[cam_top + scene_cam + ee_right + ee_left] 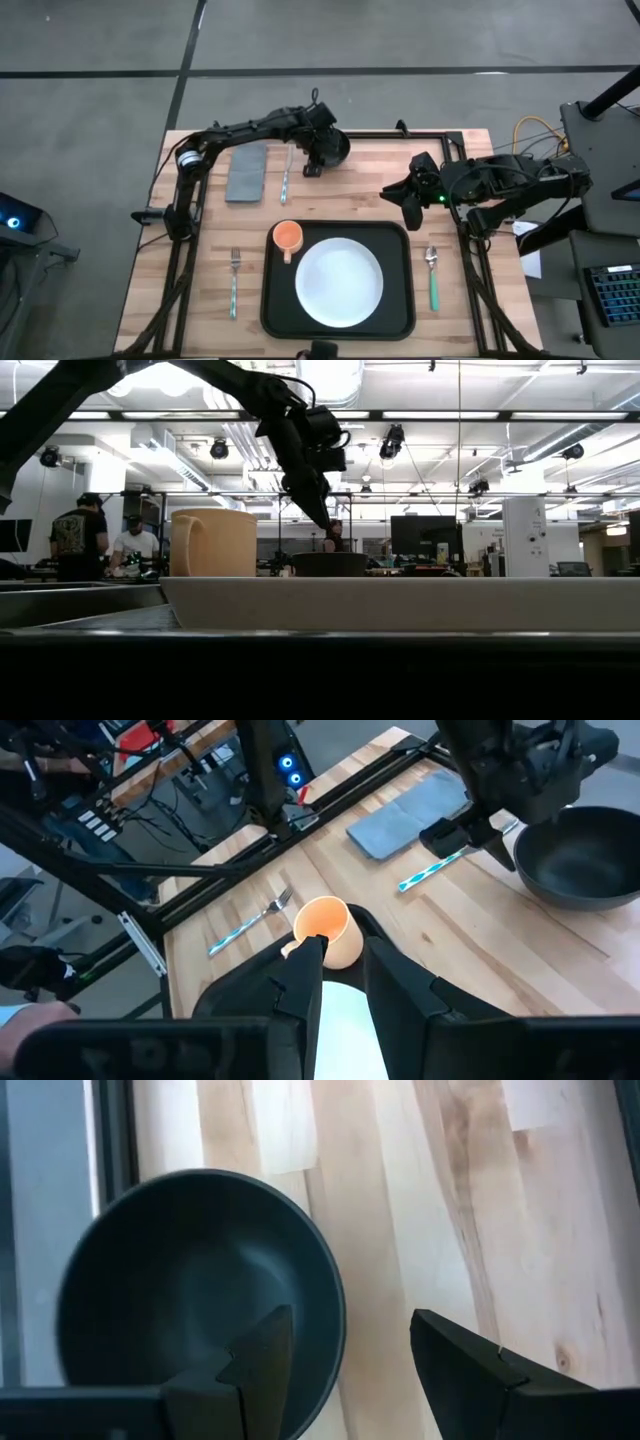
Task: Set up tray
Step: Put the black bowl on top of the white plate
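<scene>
Tray: the black tray (272,305) lies on the near middle of the wooden table (350,185), long side along the table's front edge.
Plate: a white plate (339,282) lies inside the tray, filling most of its middle and right part.
Cup: an orange cup (288,236) stands upright in the tray's far left corner, just beside the plate's rim.
Fork: a fork (234,282) with a teal handle lies on the table left of the tray, apart from it.
Spoon: a spoon (432,278) with a green handle lies right of the tray, apart from it.
Napkin: a grey napkin (246,171) lies flat at the far left of the table.
Knife: a utensil with a teal handle, probably a knife (286,178), lies just right of the napkin.
Bowl: a dark bowl (190,1280) stands at the far edge of the table, near its middle.
Left gripper: the left gripper (345,1350) hangs over the bowl's rim, fingers partly open, one over the bowl and one outside it, gripping nothing.
Right gripper: the right gripper (343,975) hovers above the tray's far right corner, pointing toward the cup; its fingers stand narrow with a small gap and hold nothing.
</scene>
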